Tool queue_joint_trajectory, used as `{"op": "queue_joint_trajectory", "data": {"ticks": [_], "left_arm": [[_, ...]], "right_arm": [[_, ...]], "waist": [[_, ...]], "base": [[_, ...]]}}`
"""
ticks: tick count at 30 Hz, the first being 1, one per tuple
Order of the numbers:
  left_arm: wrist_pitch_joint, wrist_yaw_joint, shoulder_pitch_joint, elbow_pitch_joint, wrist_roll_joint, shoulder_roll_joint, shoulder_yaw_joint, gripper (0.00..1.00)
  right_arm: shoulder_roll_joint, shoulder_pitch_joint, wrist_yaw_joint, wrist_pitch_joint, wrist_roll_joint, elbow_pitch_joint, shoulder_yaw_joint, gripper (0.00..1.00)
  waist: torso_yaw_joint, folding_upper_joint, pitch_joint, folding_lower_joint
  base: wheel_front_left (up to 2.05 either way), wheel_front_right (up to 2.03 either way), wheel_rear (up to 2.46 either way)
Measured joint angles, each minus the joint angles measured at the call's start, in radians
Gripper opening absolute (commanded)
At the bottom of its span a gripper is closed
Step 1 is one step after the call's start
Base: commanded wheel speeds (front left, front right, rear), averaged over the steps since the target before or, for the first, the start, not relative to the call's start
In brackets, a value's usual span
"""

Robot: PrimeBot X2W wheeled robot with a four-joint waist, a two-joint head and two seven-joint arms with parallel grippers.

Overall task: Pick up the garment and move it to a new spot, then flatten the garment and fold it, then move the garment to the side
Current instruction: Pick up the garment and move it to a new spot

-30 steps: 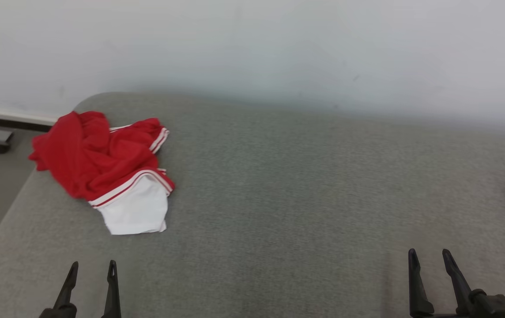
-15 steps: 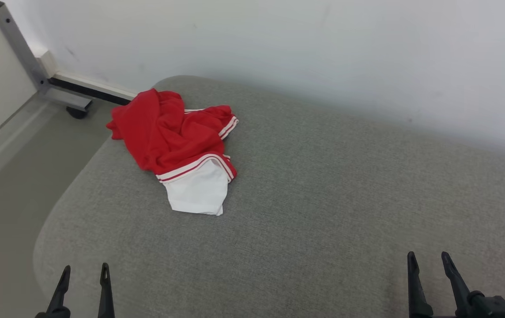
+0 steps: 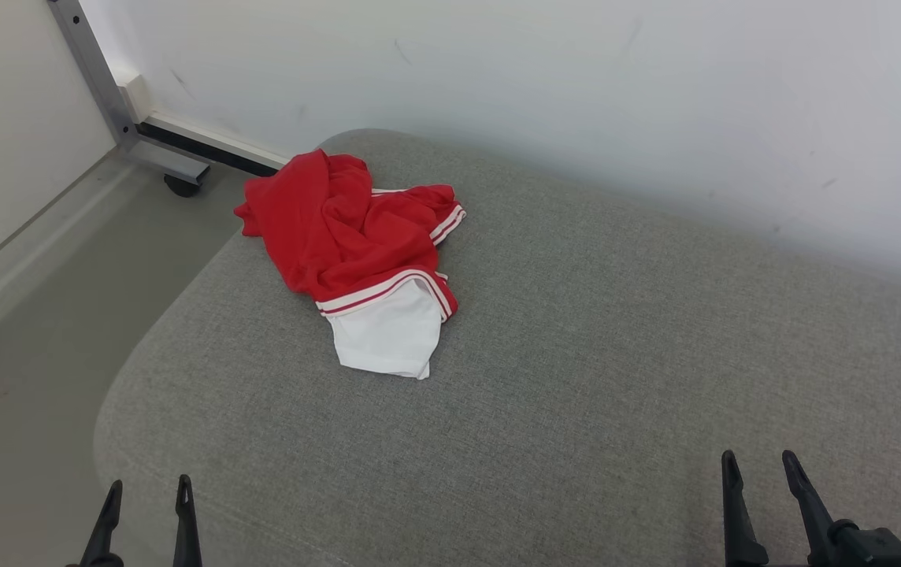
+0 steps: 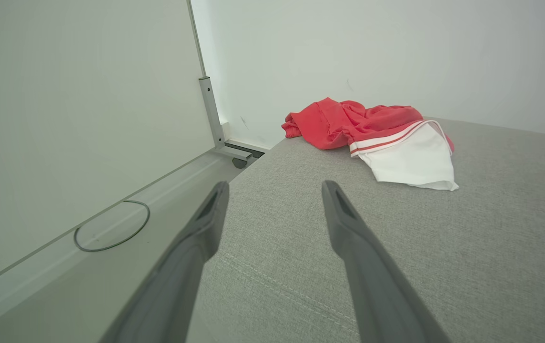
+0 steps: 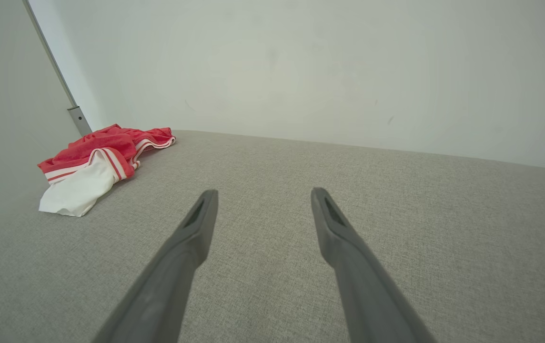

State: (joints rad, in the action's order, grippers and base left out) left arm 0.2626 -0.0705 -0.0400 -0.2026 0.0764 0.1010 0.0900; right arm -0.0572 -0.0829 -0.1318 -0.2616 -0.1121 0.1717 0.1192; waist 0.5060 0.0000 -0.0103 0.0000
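None of the three steps looks done: the red and white garment [image 3: 356, 252] lies crumpled in the upper left of the head view, near a corner of the grey cushion [image 3: 576, 378]. At the bottom edge the left gripper [image 3: 148, 482] and the right gripper [image 3: 758, 455] stand wide open, empty, well apart from it.

Red-and-white striped-trim garment [image 3: 360, 260], grey woven cushion [image 3: 576, 378]
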Motion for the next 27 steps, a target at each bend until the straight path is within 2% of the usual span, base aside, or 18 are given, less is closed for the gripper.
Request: {"op": "queue_joint_trajectory", "data": {"ticks": [10,19,27], "left_arm": [[0.0,-0.001,0.034,0.001,0.026,0.01,0.02,1.0],[0.0,-0.025,0.272,-0.022,0.084,0.076,0.063,1.0],[-0.012,-0.032,0.533,-0.124,0.16,0.163,0.123,1.0]], "right_arm": [[-0.006,0.011,0.0,0.0,0.006,0.001,-0.01,1.0],[-0.012,0.102,0.0,0.0,0.016,-0.032,-0.046,1.0],[-0.019,0.189,0.0,-0.002,0.029,-0.086,-0.082,1.0]], "waist": [[-0.022,0.0,-0.006,-0.0001],[-0.109,0.0,-0.055,0.0],[-0.211,0.0003,-0.15,0.0003]], "base": [[0.0,0.0,0.0],[0.0,0.0,0.0],[0.0,0.0,0.0]]}}
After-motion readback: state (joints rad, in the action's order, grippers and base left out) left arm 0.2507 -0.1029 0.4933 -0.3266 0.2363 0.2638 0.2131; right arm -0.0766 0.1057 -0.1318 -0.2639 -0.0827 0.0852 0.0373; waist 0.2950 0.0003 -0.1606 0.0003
